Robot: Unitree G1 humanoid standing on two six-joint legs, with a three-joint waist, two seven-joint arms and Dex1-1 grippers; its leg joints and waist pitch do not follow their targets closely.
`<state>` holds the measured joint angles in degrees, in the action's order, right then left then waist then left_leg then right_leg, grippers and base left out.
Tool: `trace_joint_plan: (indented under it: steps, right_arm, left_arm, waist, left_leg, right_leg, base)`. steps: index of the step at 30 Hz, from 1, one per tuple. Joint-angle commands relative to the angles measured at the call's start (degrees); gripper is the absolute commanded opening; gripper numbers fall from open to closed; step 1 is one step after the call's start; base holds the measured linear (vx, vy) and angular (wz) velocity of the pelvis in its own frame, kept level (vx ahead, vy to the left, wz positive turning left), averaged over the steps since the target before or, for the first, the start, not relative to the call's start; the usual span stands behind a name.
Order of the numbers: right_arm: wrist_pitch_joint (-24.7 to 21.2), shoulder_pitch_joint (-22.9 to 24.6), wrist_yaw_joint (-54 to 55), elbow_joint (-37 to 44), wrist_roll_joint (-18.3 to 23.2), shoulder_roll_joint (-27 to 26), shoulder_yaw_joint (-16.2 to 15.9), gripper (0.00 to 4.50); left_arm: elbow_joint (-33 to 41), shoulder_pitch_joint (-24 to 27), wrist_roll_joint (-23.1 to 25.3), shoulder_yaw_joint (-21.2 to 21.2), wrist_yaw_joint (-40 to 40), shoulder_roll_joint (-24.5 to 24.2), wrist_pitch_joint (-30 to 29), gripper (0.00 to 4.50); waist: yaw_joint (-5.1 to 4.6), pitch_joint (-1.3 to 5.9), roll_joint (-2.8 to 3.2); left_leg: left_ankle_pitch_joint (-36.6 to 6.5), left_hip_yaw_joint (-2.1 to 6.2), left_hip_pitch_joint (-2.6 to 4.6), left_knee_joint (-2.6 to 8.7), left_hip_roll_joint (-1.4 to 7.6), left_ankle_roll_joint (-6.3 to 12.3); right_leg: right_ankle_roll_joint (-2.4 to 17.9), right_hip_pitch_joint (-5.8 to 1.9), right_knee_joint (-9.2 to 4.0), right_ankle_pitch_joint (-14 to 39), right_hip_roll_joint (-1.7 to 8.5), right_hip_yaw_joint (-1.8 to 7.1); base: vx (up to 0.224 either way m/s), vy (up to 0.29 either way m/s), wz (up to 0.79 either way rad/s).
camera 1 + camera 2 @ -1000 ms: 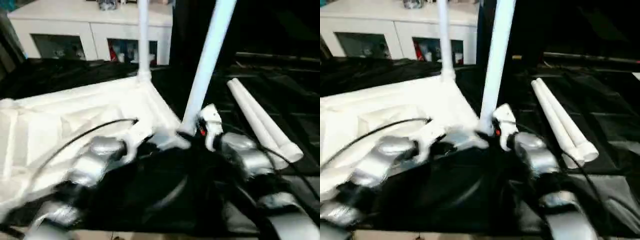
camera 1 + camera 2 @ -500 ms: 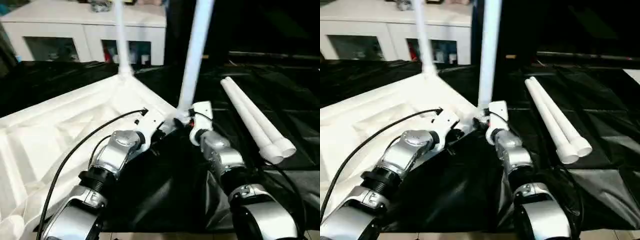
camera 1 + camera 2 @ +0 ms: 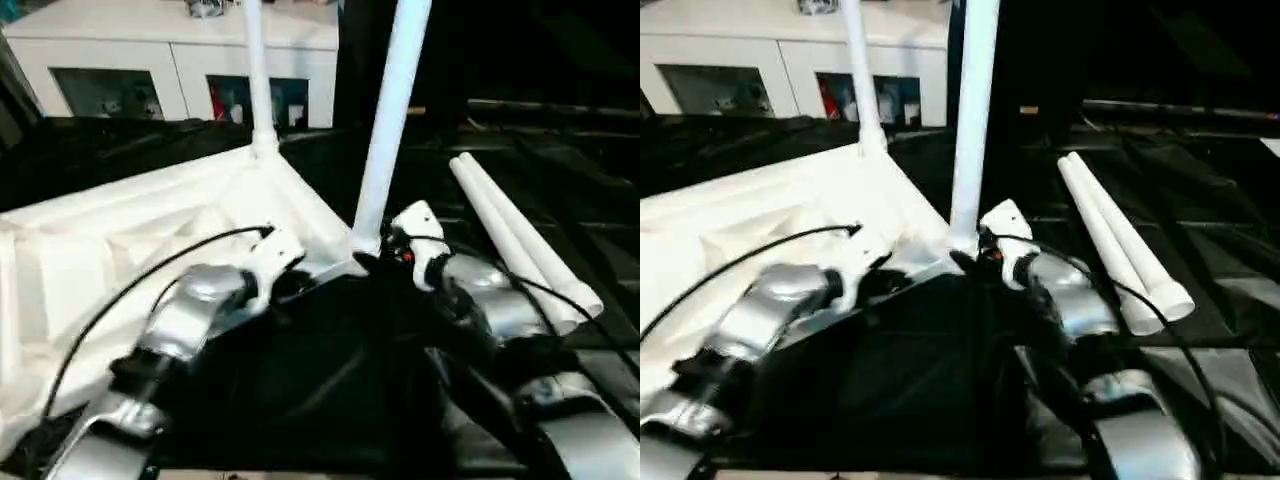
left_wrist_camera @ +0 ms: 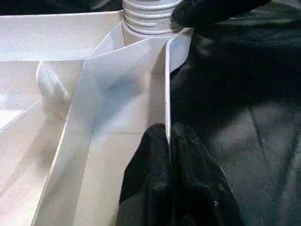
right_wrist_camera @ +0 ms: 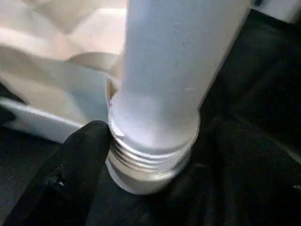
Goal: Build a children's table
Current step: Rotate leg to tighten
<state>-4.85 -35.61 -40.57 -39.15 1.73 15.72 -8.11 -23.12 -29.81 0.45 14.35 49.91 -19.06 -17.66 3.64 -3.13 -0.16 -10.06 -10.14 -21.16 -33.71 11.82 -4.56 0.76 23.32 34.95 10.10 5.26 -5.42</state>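
The white tabletop lies upside down on the left, ribbed underside up. One white leg stands in its far corner socket. A second leg stands in the near corner socket, leaning slightly right. My left gripper is shut on the tabletop's thin rim just beside that socket; its fingers pinch the edge. My right gripper is shut around the threaded base of the near leg, one black finger on each side. Two loose legs lie side by side on the right.
Black sheeting covers the work surface. A white glass-doored cabinet stands behind the tabletop. My silver forearms reach in from below, with a black cable looping over the left one.
The head camera has shifted and tilted between frames. Both grippers stay at the near corner, the left on the rim and the right at the leg's base.
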Motion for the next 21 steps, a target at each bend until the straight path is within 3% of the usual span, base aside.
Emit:
trace_joint_plan:
  steps: [1, 9, 13, 21]
  right_arm:
    - [-1.1, 1.2, -5.4, 3.0, 1.3, 2.0, -1.0, 3.94]
    - [-1.9, 1.9, -9.2, 4.7, 2.5, 2.1, -1.5, 3.94]
    - [-2.5, 2.3, -10.2, 4.9, 2.8, 1.9, -1.6, 3.94]
    - [-3.0, 2.9, -11.5, 4.8, 3.1, 1.8, -1.7, 3.23]
  left_arm:
    - [4.6, 0.9, -4.5, -0.3, 5.8, -0.4, 2.8, 0.0]
    - [8.1, 2.1, -5.7, 0.9, 9.3, -1.4, 2.0, 0.0]
    - [8.9, 2.6, -5.9, 1.1, 9.6, -1.3, 1.6, 0.0]
    - [9.0, 2.8, -5.5, 0.7, 10.5, -1.8, 1.0, 0.0]
  waist:
    - [0.19, 3.98, -0.4]
    - [0.48, 3.73, -0.4]
    - [0.99, 3.85, -0.45]
    - [1.09, 3.89, -0.42]
  left_leg:
    - [-11.1, 0.03, 0.39, 3.6, 1.4, 3.31]
    - [-12.9, 0.03, 0.72, 3.8, 1.46, 2.28]
    - [-11.8, 0.02, 0.64, 3.77, 1.44, 2.15]
    - [-10.8, 0.0, 0.52, 3.7, 1.33, 2.31]
  right_leg:
    - [12.2, -3.3, -3.97, 11.6, 3.06, 2.99]
    - [11.7, -2.93, -4.37, 15.4, 3.09, 3.07]
    - [11.3, -3.01, -4.17, 14.3, 3.03, 3.09]
    - [11.3, -3.1, -4.07, 13.3, 2.99, 3.06]
  base:
    - [0.0, 0.0, 0.0]
    - [0.0, 0.0, 0.0]
    - [0.0, 0.0, 0.0]
    - [0.0, 0.0, 0.0]
